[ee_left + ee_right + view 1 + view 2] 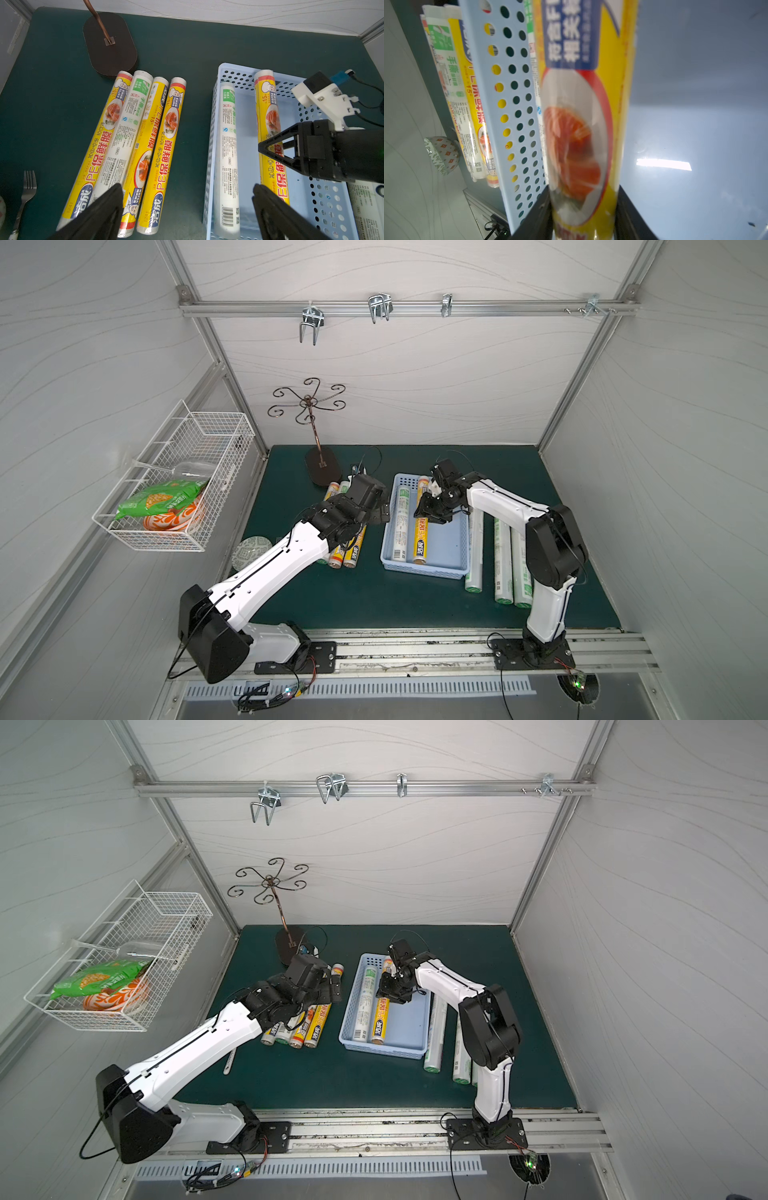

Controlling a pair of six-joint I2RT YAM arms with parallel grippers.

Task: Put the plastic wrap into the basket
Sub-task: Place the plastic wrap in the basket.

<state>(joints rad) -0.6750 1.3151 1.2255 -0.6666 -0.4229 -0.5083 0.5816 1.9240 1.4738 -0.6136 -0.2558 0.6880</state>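
Perforated plastic basket [424, 570] holds two cylinders: white roll [401, 522], yellow roll [422, 541] clamped by right pincer [430, 516]; left pincer [187, 188] released.

White panels [395, 377] with faint wavy lines are closing in the cell at the back and on both sides, and slanting aluminium posts [224, 373] are framing the corners. An aluminium rail [498, 305] is running across the back panel, carrying several metal hooks [379, 306]. A white wire basket [158, 538] is hanging on the left panel. A dark green surface [415, 601] is covering the bottom of the cell, with a curled metal stand [309, 400] standing near its back left part. A slotted aluminium track [415, 649] is lying along the front edge. Cool, even light is falling over everything in both top views.
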